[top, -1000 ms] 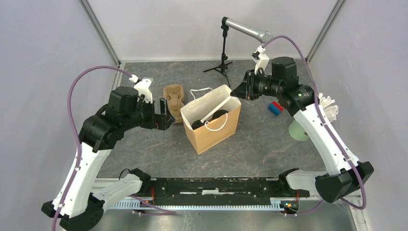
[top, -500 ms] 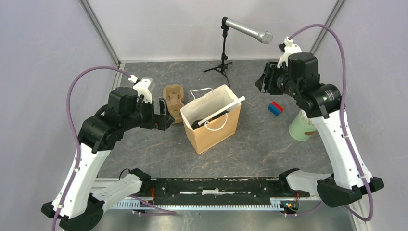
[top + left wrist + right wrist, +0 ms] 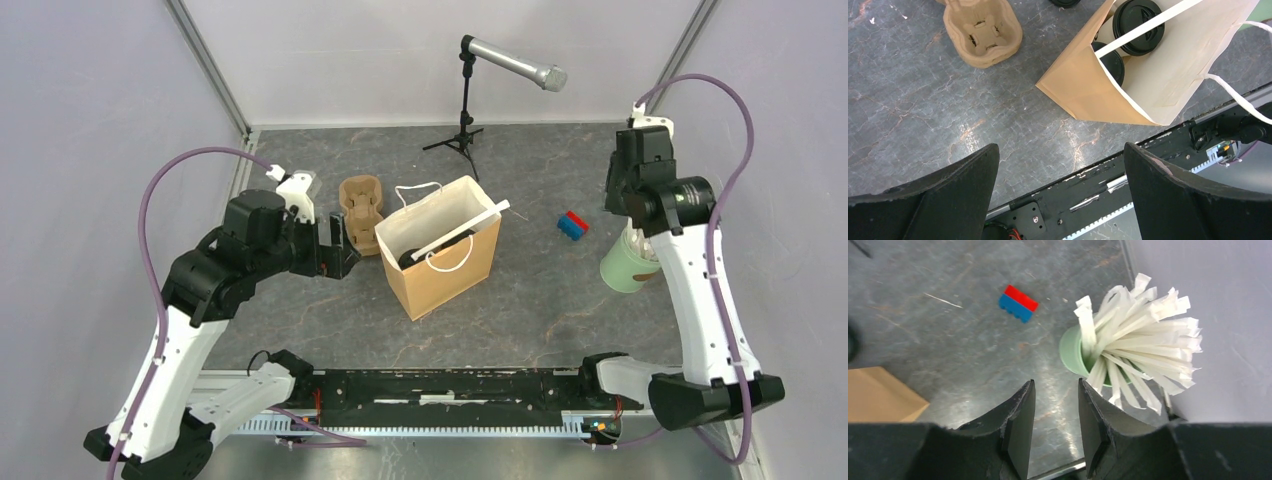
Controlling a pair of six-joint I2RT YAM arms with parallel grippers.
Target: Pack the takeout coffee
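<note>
Two coffee cups [image 3: 1139, 25], black lids up, stand side by side inside the open paper bag [image 3: 1083, 90] at mid-table, where its walls keep them upright. One wrapped straw [image 3: 1168, 14] lies slantwise across the bag's mouth above them. The left gripper [image 3: 1059, 150] hovers just beside the bag, jaws spread wide and holding nothing, perhaps ready to steady it. The right gripper [image 3: 1055, 385] hangs over the green cup [image 3: 1070, 347] crammed with straws [image 3: 1143, 335], fingers a narrow gap apart and gripping nothing. The cardboard carrier [image 3: 983, 32] near the bag holds no cup.
</note>
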